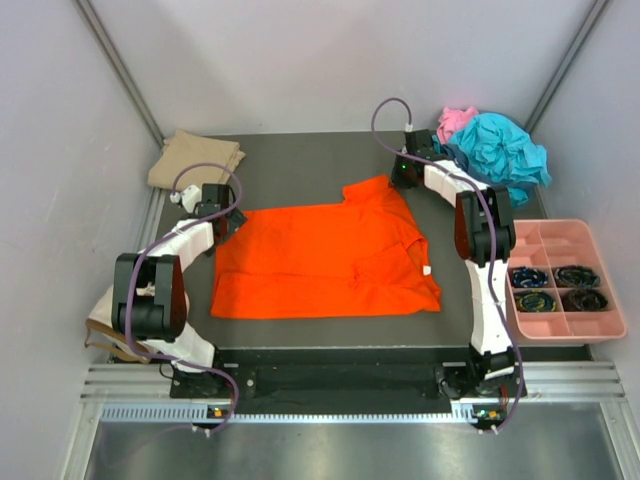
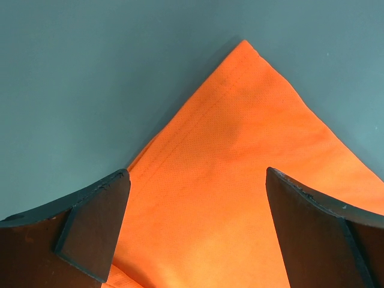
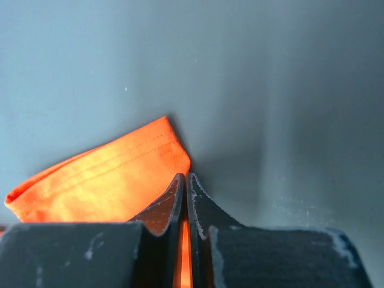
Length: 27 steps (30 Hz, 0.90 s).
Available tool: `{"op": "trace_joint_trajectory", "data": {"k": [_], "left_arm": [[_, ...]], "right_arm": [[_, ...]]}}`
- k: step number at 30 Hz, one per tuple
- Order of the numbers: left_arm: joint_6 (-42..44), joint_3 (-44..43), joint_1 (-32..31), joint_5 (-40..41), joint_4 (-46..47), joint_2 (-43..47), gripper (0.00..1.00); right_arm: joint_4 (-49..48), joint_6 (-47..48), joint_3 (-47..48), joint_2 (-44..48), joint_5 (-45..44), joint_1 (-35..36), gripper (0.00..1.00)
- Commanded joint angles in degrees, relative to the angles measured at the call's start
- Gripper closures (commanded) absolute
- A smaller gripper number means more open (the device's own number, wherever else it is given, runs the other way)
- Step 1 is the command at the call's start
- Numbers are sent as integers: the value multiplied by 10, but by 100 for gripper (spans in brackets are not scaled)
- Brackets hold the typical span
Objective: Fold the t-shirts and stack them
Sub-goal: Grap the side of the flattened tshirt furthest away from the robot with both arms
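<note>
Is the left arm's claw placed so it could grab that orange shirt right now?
Probably yes: the left gripper hangs open right above a corner of the orange t-shirt, with nothing visible between them.

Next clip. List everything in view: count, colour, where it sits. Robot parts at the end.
table: one, dark grey, under everything
orange shirt: one, bright orange, spread flat mid-table
tan shirt: one, tan, folded at the far left corner
teal shirts: crumpled heap, count unclear, teal, far right corner
pink shirt: one, pink, crumpled just behind the teal heap
tray: one, pink, right of the table
coils: four, dark, in the tray's near compartments
cream thing: one, cream, off the table's left edge, partly hidden
left pincer: open, above the orange shirt's left far corner
right pincer: shut on the orange shirt's far right edge
</note>
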<state>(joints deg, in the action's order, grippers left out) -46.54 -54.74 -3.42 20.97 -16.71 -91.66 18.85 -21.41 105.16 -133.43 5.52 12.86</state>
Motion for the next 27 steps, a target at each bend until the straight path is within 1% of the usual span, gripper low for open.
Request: {"op": "trace_joint_trajectory", "data": {"k": [1, 4, 7, 8, 12, 15, 17, 20, 27], "left_arm": [[11, -9, 7, 27, 8, -2, 1], [36, -26, 17, 22, 20, -13, 1], [65, -64, 30, 17, 17, -46, 1], [72, -74, 45, 17, 15, -67, 1], [99, -113, 59, 13, 13, -110, 1], [111, -124, 61, 16, 31, -133, 1], [115, -136, 65, 4, 36, -152, 4], [117, -155, 68, -13, 36, -175, 6], [120, -167, 69, -48, 62, -198, 6]], "right_arm": [[-17, 1, 21, -7, 12, -6, 100], [-19, 3, 17, -5, 16, -6, 100], [-22, 2, 14, -3, 17, -6, 100], [-22, 1, 13, -2, 19, -6, 100], [-23, 0, 11, 0, 23, -6, 100], [-24, -1, 9, 1, 25, -6, 100], [-24, -1, 9, 1, 27, -6, 100], [-24, -2, 7, 4, 27, -6, 100], [-25, -3, 7, 4, 27, -7, 100]]}}
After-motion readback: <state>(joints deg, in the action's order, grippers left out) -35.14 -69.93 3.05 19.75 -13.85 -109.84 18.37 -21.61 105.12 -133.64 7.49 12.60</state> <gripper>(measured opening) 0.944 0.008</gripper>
